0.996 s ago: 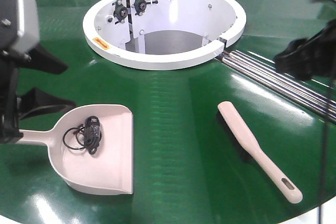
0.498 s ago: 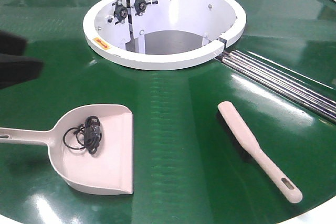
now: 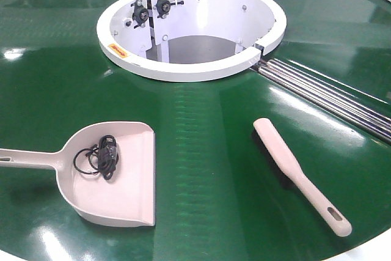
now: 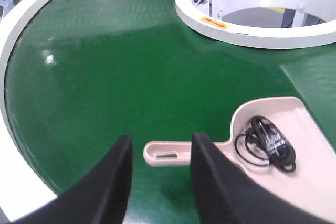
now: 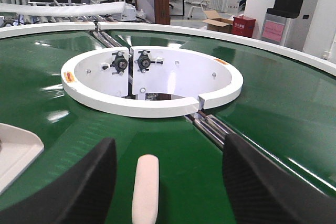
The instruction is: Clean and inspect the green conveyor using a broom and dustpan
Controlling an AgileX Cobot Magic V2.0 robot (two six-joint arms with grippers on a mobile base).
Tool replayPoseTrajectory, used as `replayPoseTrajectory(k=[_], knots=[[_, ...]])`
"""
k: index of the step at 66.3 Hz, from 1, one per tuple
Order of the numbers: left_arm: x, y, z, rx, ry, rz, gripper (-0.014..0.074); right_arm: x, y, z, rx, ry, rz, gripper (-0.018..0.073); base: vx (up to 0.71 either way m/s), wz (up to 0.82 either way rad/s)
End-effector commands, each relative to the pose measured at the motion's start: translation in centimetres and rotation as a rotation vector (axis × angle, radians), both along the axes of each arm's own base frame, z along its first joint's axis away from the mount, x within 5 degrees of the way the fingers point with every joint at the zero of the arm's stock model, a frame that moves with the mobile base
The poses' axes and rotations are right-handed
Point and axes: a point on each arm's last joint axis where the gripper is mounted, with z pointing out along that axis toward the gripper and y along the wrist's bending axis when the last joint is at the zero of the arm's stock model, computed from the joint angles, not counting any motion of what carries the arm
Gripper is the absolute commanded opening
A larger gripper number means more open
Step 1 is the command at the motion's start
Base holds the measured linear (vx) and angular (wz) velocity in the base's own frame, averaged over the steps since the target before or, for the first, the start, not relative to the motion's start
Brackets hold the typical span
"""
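The dustpan (image 3: 131, 194) lies on the green conveyor (image 3: 201, 126) at the front left, its handle pointing left and a coiled black cable (image 3: 104, 156) inside it. At the front right lies the broom (image 3: 287, 163), bristles down, slotted handle end toward the near edge. Neither gripper shows in the front view. My left gripper (image 4: 161, 139) is open above the belt, and the dustpan handle (image 4: 168, 152) lies on the belt well below its fingers. My right gripper (image 5: 170, 139) is open too, with the broom lying on the belt well below its fingers.
The white ring (image 3: 183, 68) of the central opening stands at the back middle. Silver rollers (image 3: 324, 93) run from it toward the right edge. The white outer rim (image 4: 21, 51) curves along the left. A dustpan corner (image 5: 16, 150) shows at the left of the right wrist view.
Both arms have left the front view: the left one withdrew off the left edge, the right one off the right. Dustpan and broom have not moved.
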Motion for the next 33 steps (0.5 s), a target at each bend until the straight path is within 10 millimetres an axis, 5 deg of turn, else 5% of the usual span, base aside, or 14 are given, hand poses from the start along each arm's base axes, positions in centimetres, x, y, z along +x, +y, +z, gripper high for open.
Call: replayPoseTrajectory(k=[1, 7, 19, 24, 33], knots=[[-1.7, 0.1, -2.1, -0.011, -0.122, -0.029, 0.0246, -0.5, -0.1, -0.4, 0.016, -0.094, -0.002, 0.0435, 0.0, 0.0], [-3.0, 0.5, -5.4, -0.011, -0.115, -0.023, 0.0246, -0.7, -0.2, -2.2, 0.008, -0.066, -0.003, 0.0435, 0.0, 0.0], [-4.1, 0.3, -6.0, -0.029, -0.28, -0.064, 0.0235, -0.1, 0.0, -4.5, 0.0, -0.031, -0.001, 0.0405, 0.0, 0.0], [-4.1, 0.3, -6.0, -0.031, -0.276, -0.065, 0.0188, 0.0, 0.0, -4.4, 0.006, -0.042, 0.001, 0.0308, 0.0, 0.0], [-4.1, 0.2, -5.8, -0.027, -0.299, -0.076, -0.0009, 0.0, 0.0, -4.4, 0.007, -0.044, 0.001, -0.0015, 0.0, 0.0]])
